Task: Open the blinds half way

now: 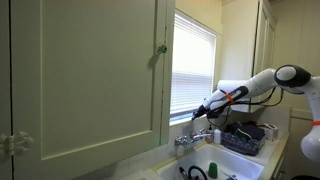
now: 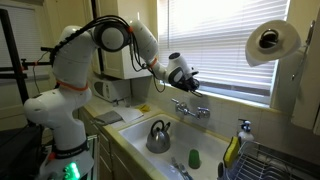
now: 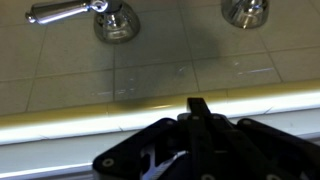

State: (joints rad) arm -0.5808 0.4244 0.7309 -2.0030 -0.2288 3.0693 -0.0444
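The white slatted blinds [image 1: 195,65] hang over the window in both exterior views [image 2: 225,45], with their lowest slats near the sill. My gripper [image 1: 201,111] is low in front of the blinds' bottom part, just above the faucet [image 2: 192,85]. In the wrist view its black fingers [image 3: 198,106] are pressed together, shut, with nothing visible between them. They point at the tiled ledge behind the sink. The blinds do not show in the wrist view.
A large pale-green cabinet door [image 1: 85,75] stands close beside the window. Below are chrome faucet handles [image 3: 60,12], a sink [image 2: 205,135] with a kettle [image 2: 158,137] and a dish rack [image 1: 245,135]; a paper towel roll [image 2: 272,42] hangs high up beside the window.
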